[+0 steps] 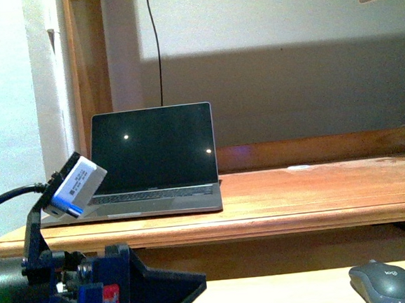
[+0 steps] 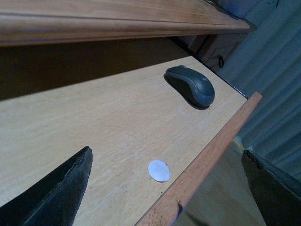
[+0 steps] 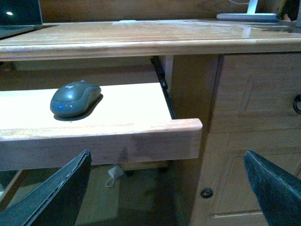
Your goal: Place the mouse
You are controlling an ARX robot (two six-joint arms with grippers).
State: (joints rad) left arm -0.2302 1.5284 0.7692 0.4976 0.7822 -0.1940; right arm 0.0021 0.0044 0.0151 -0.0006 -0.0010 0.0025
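The dark grey mouse (image 1: 388,281) lies on the pull-out wooden tray (image 1: 270,293) below the desk top, at the lower right of the front view. It also shows in the left wrist view (image 2: 190,85) and in the right wrist view (image 3: 74,98). My left gripper (image 2: 167,183) is open and empty, over the tray's front edge, well short of the mouse. My right gripper (image 3: 167,188) is open and empty, below and in front of the tray's front rail (image 3: 99,141), apart from the mouse.
An open laptop (image 1: 154,162) with a dark screen stands on the desk top (image 1: 318,191) at the left. A small flat white disc (image 2: 159,170) lies on the tray near its front edge. Desk drawers (image 3: 254,117) stand beside the tray. My left arm's camera block (image 1: 75,186) rises at front left.
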